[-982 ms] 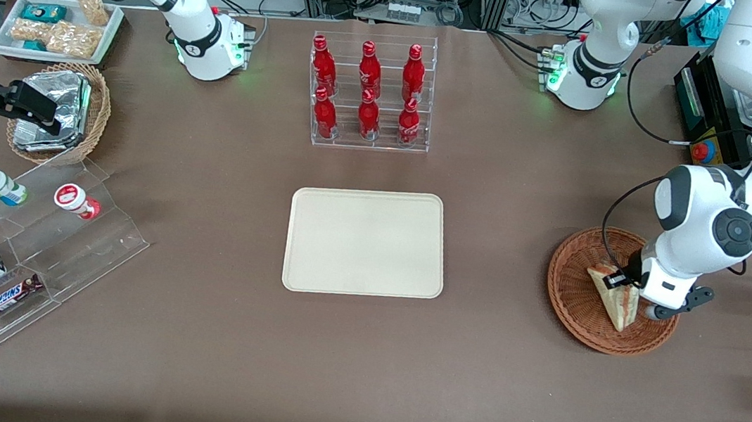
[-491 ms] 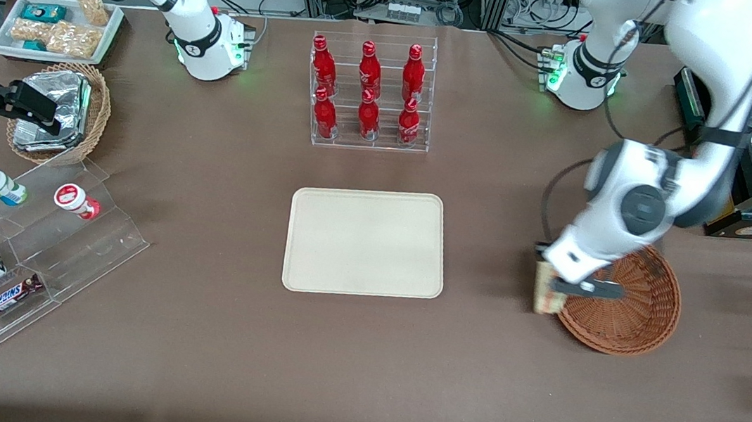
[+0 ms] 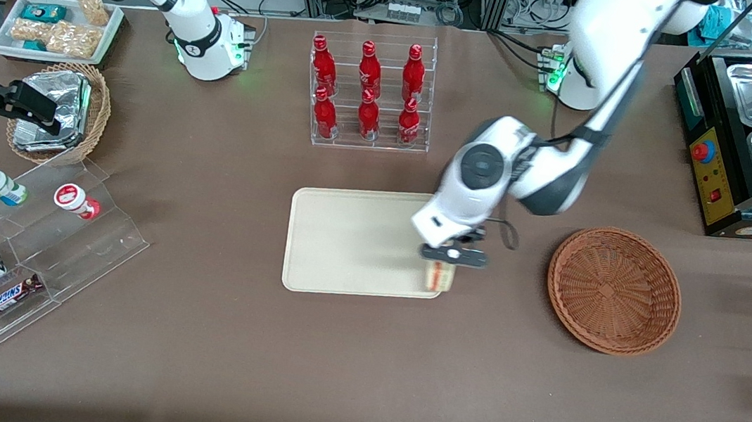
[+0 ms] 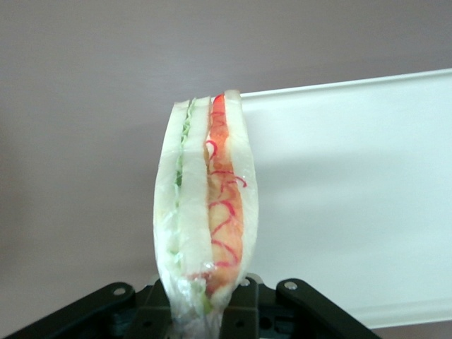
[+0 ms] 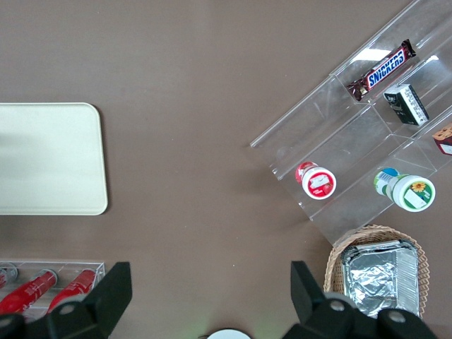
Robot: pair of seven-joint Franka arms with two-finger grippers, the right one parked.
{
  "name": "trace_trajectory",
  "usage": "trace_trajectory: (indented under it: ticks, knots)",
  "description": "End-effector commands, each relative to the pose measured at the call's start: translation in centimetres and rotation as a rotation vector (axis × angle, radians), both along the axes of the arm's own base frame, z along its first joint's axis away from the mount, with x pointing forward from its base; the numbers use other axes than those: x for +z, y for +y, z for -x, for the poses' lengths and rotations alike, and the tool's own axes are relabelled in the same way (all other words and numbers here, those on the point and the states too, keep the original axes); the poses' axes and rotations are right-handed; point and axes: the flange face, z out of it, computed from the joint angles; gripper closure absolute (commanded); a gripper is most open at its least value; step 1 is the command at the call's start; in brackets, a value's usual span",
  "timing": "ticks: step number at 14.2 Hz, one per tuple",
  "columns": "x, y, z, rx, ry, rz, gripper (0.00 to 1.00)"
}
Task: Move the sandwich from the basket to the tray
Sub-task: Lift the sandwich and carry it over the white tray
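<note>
My left gripper (image 3: 450,258) hangs over the corner of the cream tray (image 3: 344,243) nearest the basket, shut on the sandwich (image 3: 438,275). The sandwich (image 4: 206,212) is a clear-wrapped wedge with pale bread, green and red filling, held by its base between the black fingers (image 4: 244,307) and pointing away from the wrist. It hangs edge-on, straddling the tray's rim (image 4: 339,88), part over the tray and part over the brown table. The round reddish-brown wicker basket (image 3: 613,289) stands with nothing in it, toward the working arm's end of the table.
A clear rack of red bottles (image 3: 369,93) stands farther from the front camera than the tray. Toward the parked arm's end are a tan basket of foil packets (image 3: 62,110), a white snack tray (image 3: 57,27) and a clear stepped shelf (image 3: 31,257) with snacks.
The gripper lifted the sandwich out of the basket and carried it across the table to the tray's nearest corner. The basket is left with nothing inside.
</note>
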Motion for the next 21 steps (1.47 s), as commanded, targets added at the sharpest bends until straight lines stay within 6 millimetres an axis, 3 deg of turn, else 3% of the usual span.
trace_trajectory:
  ticks: [1,3,5,7,10,18,21]
  knots:
    - [-1.6,-6.4,0.2,0.081,-0.016,0.020,0.99]
    - [-2.1,-9.4,0.7,0.124,-0.038,0.061,0.99]
    - [-3.5,-12.1,2.6,0.130,-0.054,0.090,0.99]
    - [-4.8,-13.5,3.6,0.143,-0.068,0.116,0.99]
    - [-5.2,-15.0,4.7,0.110,-0.070,0.119,0.99]
    - [-5.9,-14.9,5.8,0.065,-0.077,0.046,0.95]
    - [-6.6,-14.8,6.0,0.067,-0.066,0.033,0.87]
